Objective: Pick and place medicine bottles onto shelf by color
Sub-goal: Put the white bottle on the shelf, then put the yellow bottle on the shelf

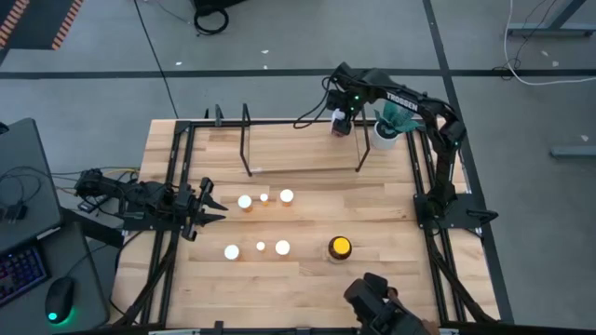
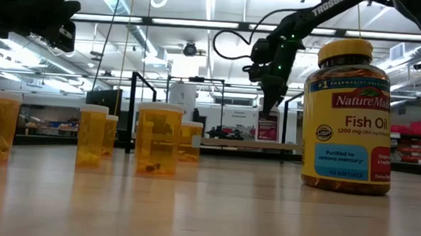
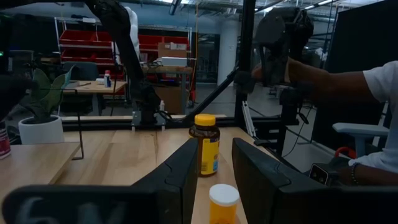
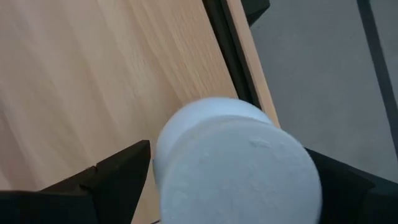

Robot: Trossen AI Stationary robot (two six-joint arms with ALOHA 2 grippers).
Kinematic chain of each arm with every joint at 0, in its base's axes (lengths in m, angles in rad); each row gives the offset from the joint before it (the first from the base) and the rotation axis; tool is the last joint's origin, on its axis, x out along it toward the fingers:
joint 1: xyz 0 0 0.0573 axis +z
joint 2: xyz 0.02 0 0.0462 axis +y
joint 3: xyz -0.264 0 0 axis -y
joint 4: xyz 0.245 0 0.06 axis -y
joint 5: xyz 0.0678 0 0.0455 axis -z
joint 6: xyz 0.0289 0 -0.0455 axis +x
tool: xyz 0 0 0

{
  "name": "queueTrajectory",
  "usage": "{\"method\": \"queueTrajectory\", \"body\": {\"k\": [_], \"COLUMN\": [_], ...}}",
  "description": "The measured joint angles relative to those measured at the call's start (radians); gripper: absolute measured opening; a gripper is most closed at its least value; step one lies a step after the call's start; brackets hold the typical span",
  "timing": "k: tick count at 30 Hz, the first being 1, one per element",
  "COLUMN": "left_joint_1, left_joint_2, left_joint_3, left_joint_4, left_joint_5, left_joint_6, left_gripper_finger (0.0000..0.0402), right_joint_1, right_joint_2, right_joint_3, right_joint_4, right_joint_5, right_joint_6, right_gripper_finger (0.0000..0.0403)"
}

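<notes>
My right fingers (image 4: 230, 186) are clamped on the white bottle (image 4: 239, 165), 1 dark finger on each side of its cap, holding it above the far right end of the shelf (image 1: 303, 149), close to the bench's far edge. In the high view that right gripper (image 1: 342, 123) sits just beside the white pot with a green plant (image 1: 391, 126).

My left fingers (image 3: 211, 168) stand apart, holding nothing, high above the left side of the bench (image 1: 307, 288); in the high view the left gripper (image 1: 207, 209) points toward the rows of bottles. Straight ahead of it stands 1 small orange bottle (image 3: 223, 204), white cap up, and beyond that the amber bottle (image 3: 206, 144) with its yellow lid.

On the bench the 6 orange bottles stand upright in 2 rows of 3, the near row (image 1: 258, 248) and the far row (image 1: 265, 197). The amber bottle stands just right of the near row. A person's arm (image 3: 348, 81) shows beyond the bench.
</notes>
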Motion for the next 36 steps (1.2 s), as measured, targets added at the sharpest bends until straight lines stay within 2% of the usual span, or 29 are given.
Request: {"method": "queueTrajectory", "body": {"k": [12,21,24,33,36], "left_joint_1": [0.0,0.0,0.0,0.0,0.0], "left_joint_2": [0.0,0.0,0.0,0.0,0.0], "left_joint_3": [0.0,0.0,0.0,0.0,0.0], "left_joint_4": [0.0,0.0,0.0,0.0,0.0], "left_joint_5": [0.0,0.0,0.0,0.0,0.0], "left_joint_6": [0.0,0.0,0.0,0.0,0.0], "left_gripper_finger": [0.0107,0.0107,0.0107,0.0107,0.0107], "right_joint_1": [0.006,0.052,0.09,0.275,0.34], "right_joint_2": [-0.088,-0.15,-0.151,-0.15,-0.15], "right_joint_3": [0.0,0.0,0.001,0.001,-0.004], "right_joint_4": [-0.001,0.021,0.028,0.035,0.032], "right_joint_5": [0.0,-0.01,-0.037,-0.026,-0.069], "right_joint_6": [0.008,0.032,0.049,0.062,0.081], "right_gripper_finger": [0.0362,0.0362,0.0362,0.036,0.036]}}
